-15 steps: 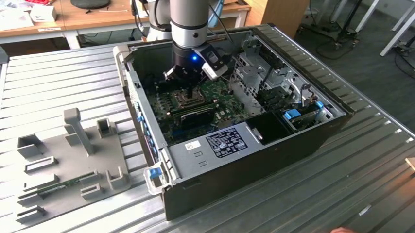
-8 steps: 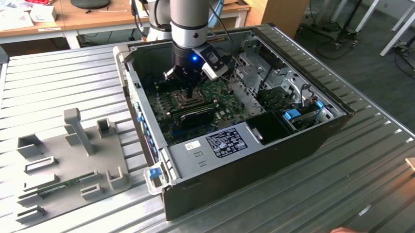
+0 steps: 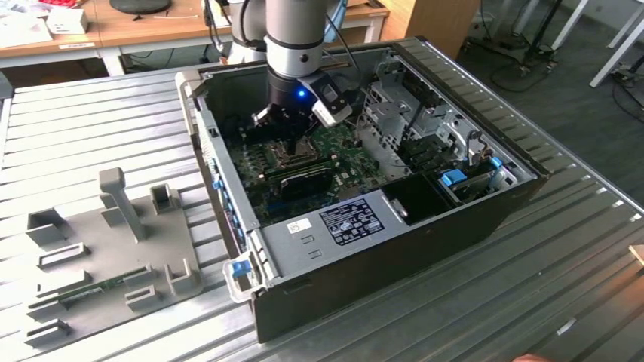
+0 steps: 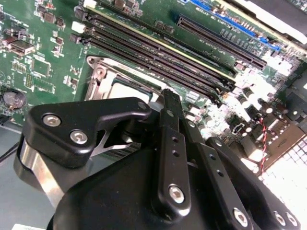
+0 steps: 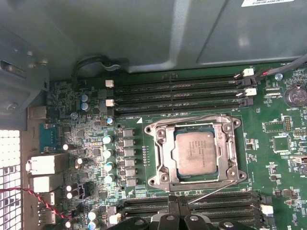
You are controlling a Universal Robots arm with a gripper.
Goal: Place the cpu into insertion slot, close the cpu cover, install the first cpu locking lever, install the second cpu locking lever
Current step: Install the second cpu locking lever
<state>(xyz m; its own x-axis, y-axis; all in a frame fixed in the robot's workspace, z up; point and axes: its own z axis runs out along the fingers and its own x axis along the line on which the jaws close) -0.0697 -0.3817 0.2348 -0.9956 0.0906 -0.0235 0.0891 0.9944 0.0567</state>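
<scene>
Black and blunt, my end effector (image 3: 292, 124) hangs down inside the open dark-grey metal computer case (image 3: 423, 234), poised over the green circuit board (image 5: 273, 163) and touching nothing that I can see. In the second wrist view my black fingers (image 4: 170, 139) lie pressed side by side with no gap showing between them, and they carry nothing.

Just beneath and slightly ahead of me sits the square dark insertion slot with its silver metal rim (image 5: 160, 165). The small flat square cpu with its dull silver-grey top (image 5: 194, 152) already lies flat inside that slot. The thin silver metal cpu cover (image 5: 228, 143), a frame with a large square window, lies down around the chip, so the chip's top shows through the window. A thin silver wire locking lever (image 5: 211, 191) slants across the socket edge nearest me; whether it is latched I cannot tell.

Long narrow black memory slots (image 5: 182, 93) run along the far side of the socket from me, and another row (image 5: 225, 203) lies close under my fingers. The case rests on a ribbed silver metal counter (image 3: 563, 286), and well away from me on it lies a grey plastic fixture tray (image 3: 111, 256).
</scene>
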